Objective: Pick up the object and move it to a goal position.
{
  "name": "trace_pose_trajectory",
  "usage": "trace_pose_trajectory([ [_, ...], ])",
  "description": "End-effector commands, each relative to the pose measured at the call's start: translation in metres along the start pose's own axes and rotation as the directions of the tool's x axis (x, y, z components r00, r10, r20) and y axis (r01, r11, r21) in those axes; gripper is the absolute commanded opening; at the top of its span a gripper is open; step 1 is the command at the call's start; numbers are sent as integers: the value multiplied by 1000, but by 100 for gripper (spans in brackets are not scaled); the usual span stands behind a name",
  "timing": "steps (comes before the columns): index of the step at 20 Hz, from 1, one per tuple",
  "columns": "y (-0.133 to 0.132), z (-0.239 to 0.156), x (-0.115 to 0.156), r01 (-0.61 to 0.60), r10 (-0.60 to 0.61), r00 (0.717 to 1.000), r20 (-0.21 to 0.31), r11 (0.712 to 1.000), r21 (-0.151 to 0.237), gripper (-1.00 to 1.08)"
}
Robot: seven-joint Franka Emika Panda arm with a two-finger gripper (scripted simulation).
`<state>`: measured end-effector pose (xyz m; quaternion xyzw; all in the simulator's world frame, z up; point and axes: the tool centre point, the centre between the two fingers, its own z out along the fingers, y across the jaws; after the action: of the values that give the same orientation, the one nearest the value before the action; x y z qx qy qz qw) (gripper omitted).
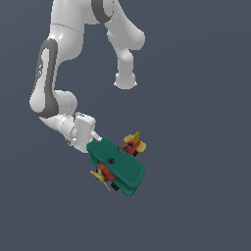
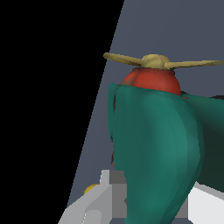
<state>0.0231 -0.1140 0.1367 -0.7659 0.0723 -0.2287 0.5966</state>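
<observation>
The toy biplane (image 1: 117, 166) has two teal-green wings, a red body, a yellow propeller (image 1: 102, 177) and a yellow tail (image 1: 133, 142). My gripper (image 1: 99, 141) comes in from the exterior view's upper left, and its tips are hidden behind the wing edge. In the wrist view the teal wings (image 2: 157, 148) fill the space between my two grey fingers (image 2: 104, 197), with the red nose (image 2: 151, 81) and propeller (image 2: 153, 61) beyond them. The gripper (image 2: 153, 208) is shut on the wings.
The ground is a plain dark grey surface (image 1: 206, 196) with no other objects on it. The white arm's upper links (image 1: 122, 44) hang over the back of the scene. A black region (image 2: 43, 87) covers one side of the wrist view.
</observation>
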Motion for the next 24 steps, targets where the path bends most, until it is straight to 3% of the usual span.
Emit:
trace_pose_trajectory([
  [1,0,0,0,1,-1,1000,0,1000,0,-100],
  [11,-22,-18,11,0,0,1000,0,1000,0,-100],
  [24,-130,-107,68,-2,2,1000,0,1000,-6,-100],
])
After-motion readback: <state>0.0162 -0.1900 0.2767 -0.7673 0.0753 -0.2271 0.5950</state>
